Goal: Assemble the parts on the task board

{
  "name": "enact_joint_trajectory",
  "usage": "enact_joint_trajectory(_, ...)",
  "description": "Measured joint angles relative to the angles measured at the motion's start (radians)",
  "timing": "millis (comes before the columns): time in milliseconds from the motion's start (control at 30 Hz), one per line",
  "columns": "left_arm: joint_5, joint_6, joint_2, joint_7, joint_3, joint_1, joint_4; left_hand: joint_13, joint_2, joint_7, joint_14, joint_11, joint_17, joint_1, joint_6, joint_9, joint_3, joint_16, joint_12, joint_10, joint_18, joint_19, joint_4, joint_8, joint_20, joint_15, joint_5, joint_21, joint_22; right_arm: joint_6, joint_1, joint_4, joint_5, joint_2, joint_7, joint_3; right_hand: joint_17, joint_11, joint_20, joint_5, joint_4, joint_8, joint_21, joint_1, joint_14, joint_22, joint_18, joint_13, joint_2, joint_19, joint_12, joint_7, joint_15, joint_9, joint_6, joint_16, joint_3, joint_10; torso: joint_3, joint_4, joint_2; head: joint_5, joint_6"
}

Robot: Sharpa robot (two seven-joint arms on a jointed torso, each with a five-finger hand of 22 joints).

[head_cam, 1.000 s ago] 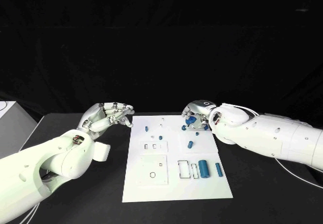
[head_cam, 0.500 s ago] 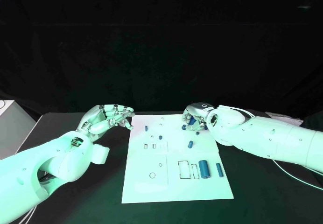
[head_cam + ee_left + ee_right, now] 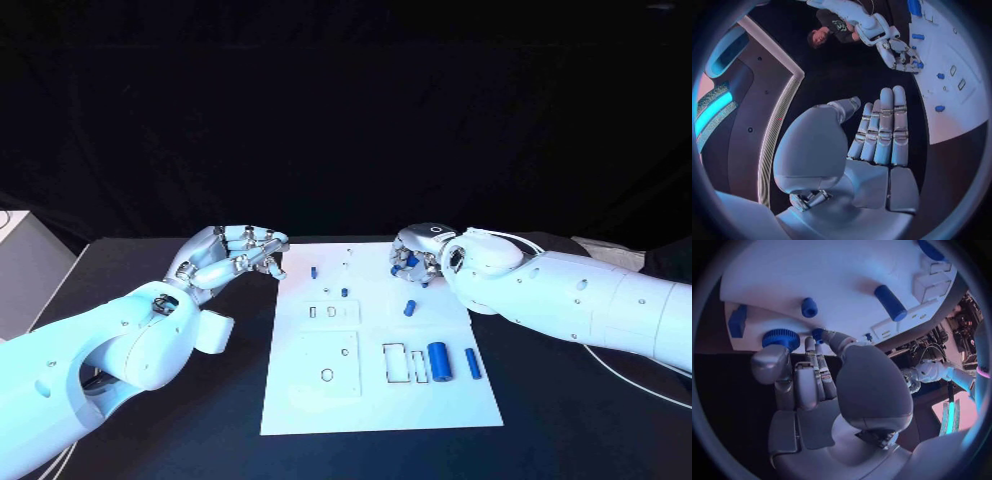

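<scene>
- Black table [image 3: 173,400], white task board [image 3: 378,400] at frame centre.
- Right hand [image 3: 418,252], upper centre, fingers reaching a small blue part [image 3: 817,333]; grip cannot be told.
- Left hand [image 3: 231,254] held empty, fingers apart.
- Part is best seated squarely before lifting.

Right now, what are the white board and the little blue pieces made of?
The task board looks like matte white plastic: flat, even, no shine. The blue parts, like the thick cylinder, look like smooth moulded plastic with a solid colour, though coated metal is possible.
</scene>
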State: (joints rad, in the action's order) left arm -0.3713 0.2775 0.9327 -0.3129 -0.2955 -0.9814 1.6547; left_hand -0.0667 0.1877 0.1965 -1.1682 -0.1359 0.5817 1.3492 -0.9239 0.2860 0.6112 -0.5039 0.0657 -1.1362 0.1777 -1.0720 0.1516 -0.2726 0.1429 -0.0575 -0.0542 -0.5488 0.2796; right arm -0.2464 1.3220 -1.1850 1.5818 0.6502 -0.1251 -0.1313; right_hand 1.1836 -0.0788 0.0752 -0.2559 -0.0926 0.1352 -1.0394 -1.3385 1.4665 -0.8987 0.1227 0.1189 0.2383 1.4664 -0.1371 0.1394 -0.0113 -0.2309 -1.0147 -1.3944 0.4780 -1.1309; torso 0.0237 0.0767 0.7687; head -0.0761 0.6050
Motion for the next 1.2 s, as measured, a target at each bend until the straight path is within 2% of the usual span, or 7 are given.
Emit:
enact_joint_trajectory(200,-0.002,-0.002,0.0,0.004,0.0,0.0,-0.001,0.0,0.0,0.001,0.0,0.004,0.0,0.0,0.001,0.0,0.0,0.0,0.0,0.004,0.0,0.0,0.0,0.004,0.0,0.0,0.0,0.0,0.0,-0.001,0.001,0.0,0.001,-0.003,-0.002,0.001,0.0,0.0,0.0,0.0,0.003,0.0,0.0,0.0,0.0,0.0,0.0,0.0,0.0,0.0,0.0,0.004,0.0,-0.001,-0.004,-0.004,0.003,0.0,-0.0001,0.0008,0.005,0.0,-0.003)
enact_joint_trajectory(467,-0.004,-0.005,0.0,0.01,0.0,0.0,-0.004,0.0,0.0,0.004,0.0,0.003,0.001,0.0,0.004,0.001,0.0,0.0,0.0,0.004,0.0,0.003,0.0,0.004,0.004,0.0,0.0,0.0,0.001,-0.007,0.001,0.0,0.001,-0.008,-0.004,0.001,-0.002,-0.002,0.0,-0.006,0.0,0.008,0.0,0.004,0.0,-0.001,0.0,0.002,0.004,0.0,0.0,0.004,0.0,-0.01,-0.014,-0.004,0.04,-0.01,-0.0008,0.0012,0.01,0.0,-0.006)
enact_joint_trajectory(600,-0.005,-0.007,-0.001,0.013,0.0,0.0,-0.005,0.0,0.0,0.004,0.003,0.0,0.001,0.0,0.004,0.001,0.0,0.0,0.0,0.007,0.0,0.003,0.0,0.004,0.004,-0.003,0.0,0.0,0.001,-0.011,0.001,0.001,0.001,-0.011,-0.005,0.001,-0.002,0.001,0.0,-0.005,0.009,0.017,-0.004,0.004,0.0,-0.006,0.0,0.003,0.004,0.0,0.0,0.004,0.0,-0.015,-0.032,-0.004,0.067,-0.026,-0.0007,0.0012,0.012,0.0,-0.008)
enact_joint_trajectory(700,-0.006,-0.008,-0.001,0.015,0.0,0.0,-0.005,0.0,0.0,0.004,0.003,0.0,0.001,0.0,0.003,0.001,0.0,0.0,0.0,0.007,0.0,0.003,0.0,0.004,0.004,-0.003,0.0,0.0,0.002,-0.017,0.002,0.002,0.001,-0.013,-0.008,0.002,-0.002,0.009,0.0,0.023,0.026,0.035,-0.009,-0.007,0.0,-0.012,0.0,0.006,-0.007,0.0,0.0,-0.001,0.0,-0.031,-0.051,-0.004,0.107,-0.045,-0.0007,0.0012,0.014,-0.001,-0.008)
enact_joint_trajectory(800,-0.007,-0.009,-0.001,0.017,0.0,0.0,-0.005,0.0,0.0,0.004,0.003,0.0,0.002,0.0,0.004,0.001,0.002,0.0,0.0,0.007,0.0,0.003,-0.002,0.004,0.004,-0.003,0.0,0.0,0.002,-0.024,0.002,0.002,0.001,-0.015,-0.01,0.002,-0.001,0.011,0.0,0.024,0.041,0.043,-0.015,-0.011,0.0,-0.017,0.0,0.006,-0.011,0.0,0.0,-0.006,0.0,-0.041,-0.056,-0.01,0.124,-0.054,-0.0008,0.0014,0.015,-0.002,-0.009)
enact_joint_trajectory(933,-0.007,-0.011,-0.001,0.02,0.0,0.0,-0.005,0.0,0.0,0.004,0.003,0.0,0.002,0.0,0.003,0.002,0.003,0.0,0.0,0.007,0.0,0.003,-0.003,0.004,0.004,-0.003,0.0,-0.004,0.002,-0.037,0.002,0.001,0.002,-0.016,-0.016,0.002,0.004,0.015,0.0,0.028,0.055,0.05,-0.02,-0.013,0.0,-0.026,0.0,0.011,-0.014,0.0,0.003,-0.005,-0.007,-0.052,-0.063,-0.01,0.138,-0.07,-0.0002,0.0015,0.017,-0.002,-0.01)
enact_joint_trajectory(1200,-0.009,-0.014,-0.001,0.023,0.0,0.0,-0.006,0.0,0.0,0.004,0.003,0.0,0.003,0.0,0.003,0.001,0.003,0.0,0.0,0.007,0.0,0.003,-0.003,0.004,0.004,-0.003,0.0,-0.004,0.004,-0.061,0.001,-0.015,0.002,-0.016,-0.03,0.002,0.005,0.014,0.0,0.02,0.061,0.051,-0.024,-0.014,0.0,-0.031,0.0,0.014,-0.018,0.0,0.007,-0.005,-0.007,-0.059,-0.063,-0.014,0.143,-0.079,0.0005,0.0035,0.019,0.0,-0.014)
